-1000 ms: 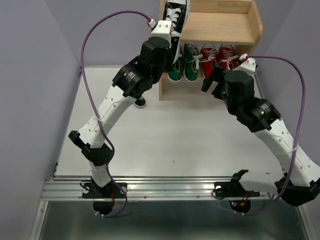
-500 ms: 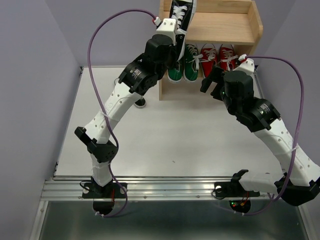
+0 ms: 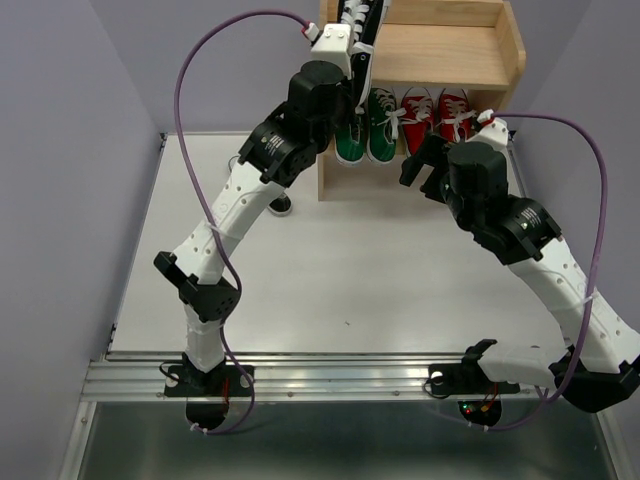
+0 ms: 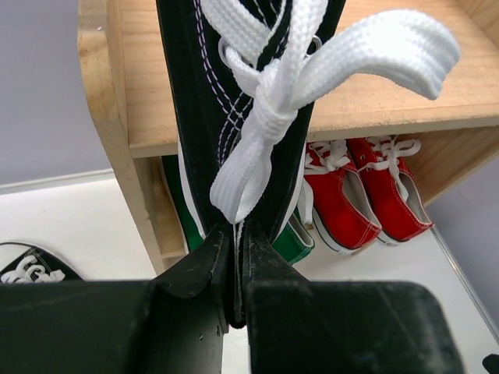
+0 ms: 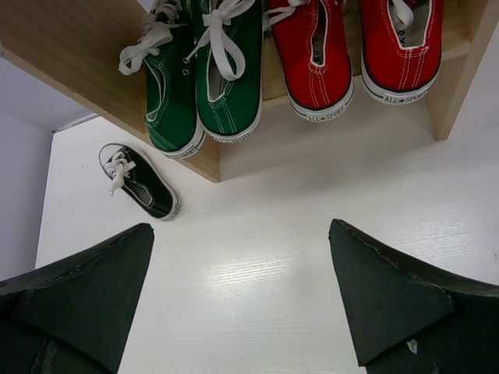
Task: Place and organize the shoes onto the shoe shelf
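A black canvas lace-up sneaker with white laces (image 4: 191, 93) is clamped by its near end in the nearly closed left gripper (image 4: 238, 273), over the left end of the top tier of the light wooden two-tier shoe shelf (image 4: 405, 86). Its long axis is pointed straight away from the pincer, toward the shelf's back, so set-down is judged to lie ahead and below. The right gripper (image 5: 242, 304) is spread wide and empty before the lower tier. The second black sneaker (image 5: 140, 181), left of the shelf, is nearer the left arm.
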